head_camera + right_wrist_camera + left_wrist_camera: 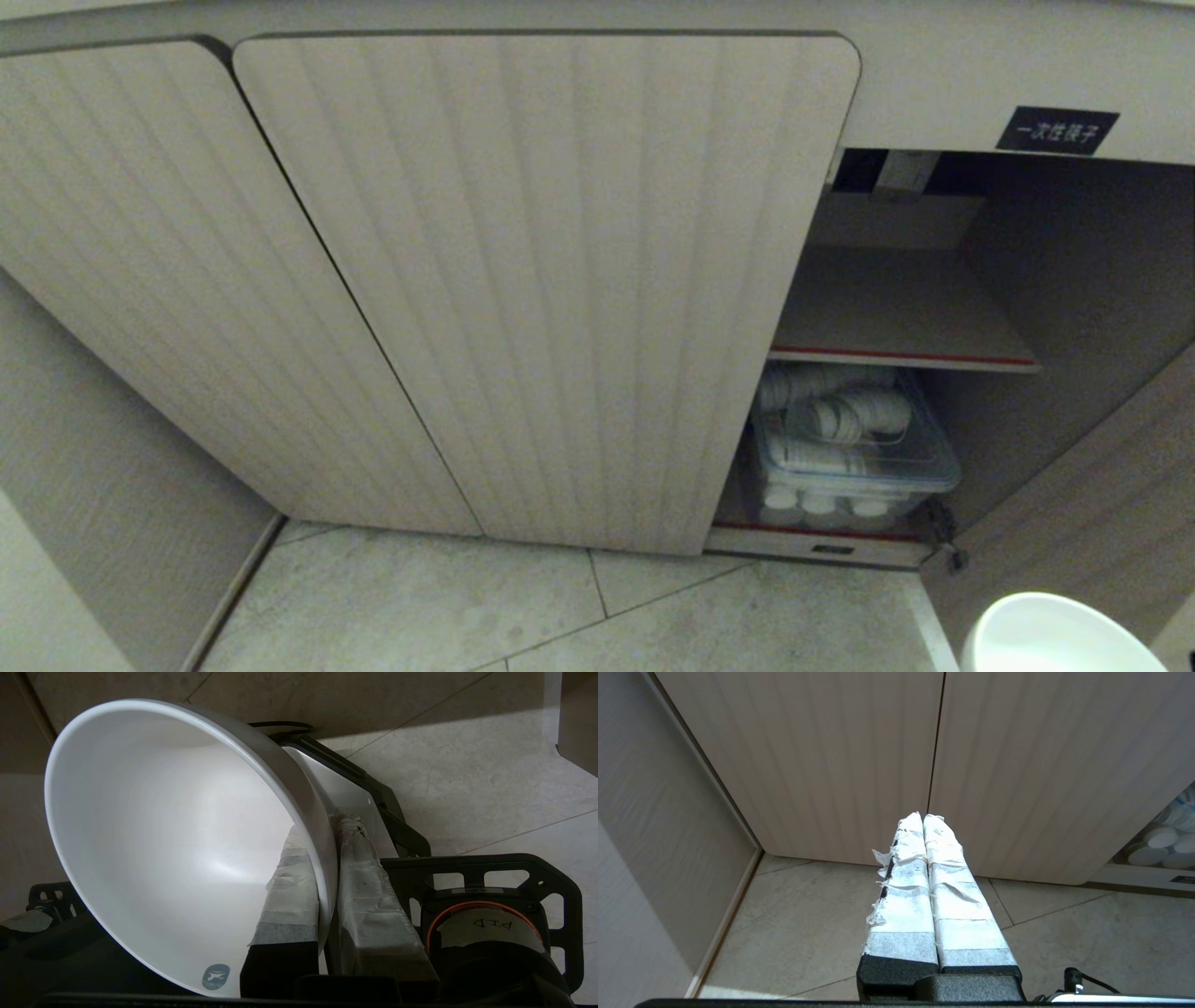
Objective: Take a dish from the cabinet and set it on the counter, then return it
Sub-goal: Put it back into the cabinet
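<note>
Way in: the low beige wood-grain cabinet (1074, 243) stands open only at its right bay; the opening between the door edge and the right side panel is free.
Blocked: two shut vertically ribbed beige doors (560, 280) cover everything to the left.
Upper level: the red-edged inner shelf (896, 313) lies bare, with room above it.
Lower level: a clear plastic lidded box (854, 457) of white ribbed cups fills most of it.
Approach: the grey tiled floor (448, 607) before the doors is open.

Glossy ceramic dish (163, 835); ribbed wood-grain cabinet (523, 280).
</note>
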You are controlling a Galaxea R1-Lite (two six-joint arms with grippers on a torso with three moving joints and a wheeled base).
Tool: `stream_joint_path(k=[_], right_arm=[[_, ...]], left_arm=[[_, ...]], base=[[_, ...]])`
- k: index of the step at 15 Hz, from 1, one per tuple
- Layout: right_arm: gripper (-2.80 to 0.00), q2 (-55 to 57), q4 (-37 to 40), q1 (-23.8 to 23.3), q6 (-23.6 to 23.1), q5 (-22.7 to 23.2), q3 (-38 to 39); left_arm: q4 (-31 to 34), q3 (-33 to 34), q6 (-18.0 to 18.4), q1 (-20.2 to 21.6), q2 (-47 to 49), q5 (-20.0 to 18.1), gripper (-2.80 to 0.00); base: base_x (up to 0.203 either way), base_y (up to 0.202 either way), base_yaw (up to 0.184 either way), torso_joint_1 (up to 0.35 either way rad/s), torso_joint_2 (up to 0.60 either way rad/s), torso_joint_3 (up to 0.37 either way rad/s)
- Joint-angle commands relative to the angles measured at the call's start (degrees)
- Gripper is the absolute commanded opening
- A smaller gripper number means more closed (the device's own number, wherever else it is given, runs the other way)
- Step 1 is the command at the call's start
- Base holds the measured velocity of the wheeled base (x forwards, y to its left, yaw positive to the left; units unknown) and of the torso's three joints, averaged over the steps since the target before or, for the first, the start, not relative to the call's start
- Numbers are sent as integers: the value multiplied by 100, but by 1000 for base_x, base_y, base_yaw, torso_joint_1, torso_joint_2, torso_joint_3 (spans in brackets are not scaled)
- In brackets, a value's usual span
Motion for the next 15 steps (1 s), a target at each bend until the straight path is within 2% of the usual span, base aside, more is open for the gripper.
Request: stream_joint_path(k=[1,12,15], right_arm=[[-280,12,21,2,14,-8,-33],[-280,-26,18,-16,6,-46,-170],[-280,98,112,-250,-133,-51,-449]], left_arm=[[-4,0,-3,1,-2,0,-280],[-4,-1,-3,1,-2,0,-280],[-4,3,-3,1,-2,0,-280]], base=[[0,0,0,0,0,0],[0,0,0,0,0,0],[0,0,0,0,0,0]])
